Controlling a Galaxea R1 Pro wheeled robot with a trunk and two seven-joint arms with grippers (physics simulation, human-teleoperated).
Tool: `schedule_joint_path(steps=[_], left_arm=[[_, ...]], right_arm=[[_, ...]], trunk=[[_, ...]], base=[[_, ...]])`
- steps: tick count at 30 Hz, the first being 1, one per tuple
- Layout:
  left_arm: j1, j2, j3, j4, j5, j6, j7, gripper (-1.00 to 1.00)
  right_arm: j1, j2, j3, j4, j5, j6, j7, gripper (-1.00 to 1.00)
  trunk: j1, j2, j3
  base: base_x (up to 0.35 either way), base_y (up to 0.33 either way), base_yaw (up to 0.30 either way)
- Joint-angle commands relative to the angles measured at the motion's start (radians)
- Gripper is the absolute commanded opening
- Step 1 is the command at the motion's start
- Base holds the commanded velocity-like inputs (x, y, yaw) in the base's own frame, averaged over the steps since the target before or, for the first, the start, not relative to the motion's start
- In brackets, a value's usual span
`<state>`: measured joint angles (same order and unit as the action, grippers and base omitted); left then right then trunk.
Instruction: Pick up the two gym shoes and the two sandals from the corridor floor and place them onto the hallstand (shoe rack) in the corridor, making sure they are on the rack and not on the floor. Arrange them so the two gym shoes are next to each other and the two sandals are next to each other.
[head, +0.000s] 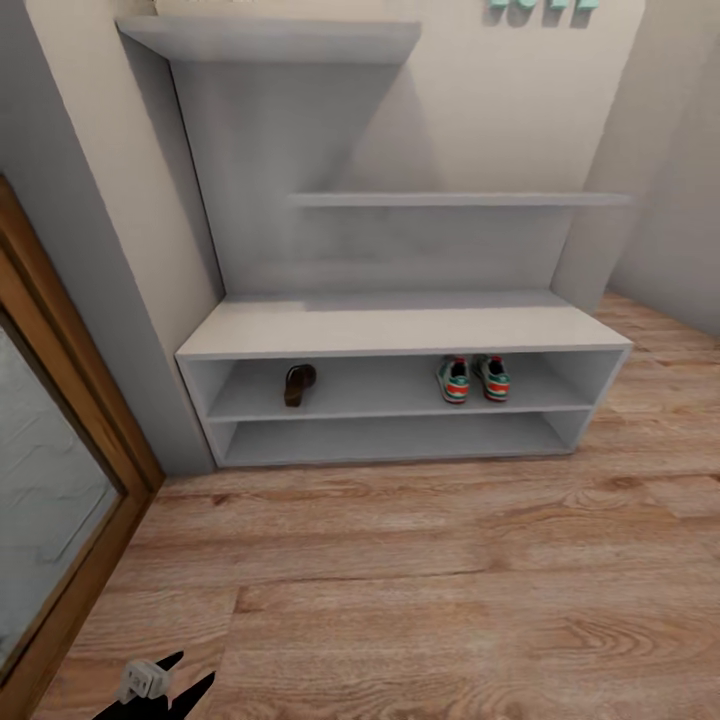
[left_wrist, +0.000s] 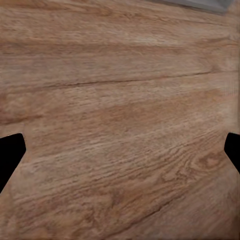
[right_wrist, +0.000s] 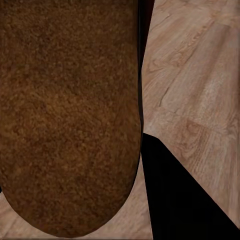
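Left gripper (head: 165, 688) — black angular fingers, small pale grey block at base.

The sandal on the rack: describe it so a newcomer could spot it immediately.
Start at the grey hallstand against the wall and look under its bench top. On the upper open shelf, toward the left, lies the sandal: dark brown and alone, unlike the white-and-green gym shoes paired at the right.

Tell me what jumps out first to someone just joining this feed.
The gym shoes sit side by side on the hallstand's upper open shelf, right of a lone sandal. In the right wrist view, a brown sole looms close beside a dark finger, over the corridor floor.
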<state>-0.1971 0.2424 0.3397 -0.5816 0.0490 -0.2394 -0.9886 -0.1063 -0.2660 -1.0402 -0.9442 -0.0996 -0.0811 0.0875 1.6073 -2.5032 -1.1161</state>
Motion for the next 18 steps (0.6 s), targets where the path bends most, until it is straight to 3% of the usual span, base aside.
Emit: schedule_joint_path(steps=[1, 11, 13, 14, 15, 16, 17, 18], left_arm=[[-0.001, 0.0, 0.002, 0.001, 0.0, -0.005, -0.004, 1.0], [0.003, 0.001, 0.004, 0.002, 0.005, -0.008, -0.006, 1.0], [0.016, 0.001, 0.004, 0.001, 0.008, -0.01, -0.007, 1.0], [0.02, 0.001, 0.003, 0.0, 0.01, -0.01, -0.007, 1.0], [0.026, 0.001, 0.003, 0.0, 0.012, -0.011, -0.017, 1.0], [0.028, 0.001, 0.003, 0.0, 0.013, -0.011, -0.024, 1.0], [0.033, 0.001, 0.004, 0.0, 0.013, -0.013, -0.043, 1.0], [0.035, 0.001, 0.004, 0.0, 0.014, -0.014, -0.053, 1.0]], right_arm=[[-0.001, 0.0, -0.003, 0.001, -0.014, -0.002, 0.009, -1.0], [-0.001, 0.001, -0.003, 0.001, -0.015, -0.002, 0.009, -1.0], [-0.001, 0.015, 0.002, 0.008, -0.013, -0.002, 0.01, -1.0], [0.0, 0.073, 0.08, 0.022, -0.002, -0.003, 0.012, -1.0], [0.0, 0.129, 0.239, 0.03, 0.03, -0.003, 0.008, -1.0], [0.0, 0.146, 0.297, 0.033, 0.04, -0.004, 0.006, -1.0], [-0.001, 0.174, 0.397, 0.035, 0.055, -0.004, 0.004, -1.0], [-0.001, 0.184, 0.44, 0.036, 0.06, -0.003, 0.003, -1.0]], trunk=[[0.0, 0.0, -0.001], [0.0, 0.0, -0.001], [0.0, 0.0, -0.001], [0.0, 0.0, -0.001], [0.0, 0.0, -0.001], [0.0, 0.0, -0.001], [0.0, 0.0, -0.001], [0.0, 0.0, -0.001]], base=[[-0.118, -0.001, 0.103], [-0.031, 0.0, 0.084], [-0.001, 0.0, 0.005], [0.0, 0.0, 0.0], [0.0, 0.0, 0.0], [0.0, 0.0, 0.0], [0.0, 0.0, 0.0], [0.0, 0.0, 0.0]])
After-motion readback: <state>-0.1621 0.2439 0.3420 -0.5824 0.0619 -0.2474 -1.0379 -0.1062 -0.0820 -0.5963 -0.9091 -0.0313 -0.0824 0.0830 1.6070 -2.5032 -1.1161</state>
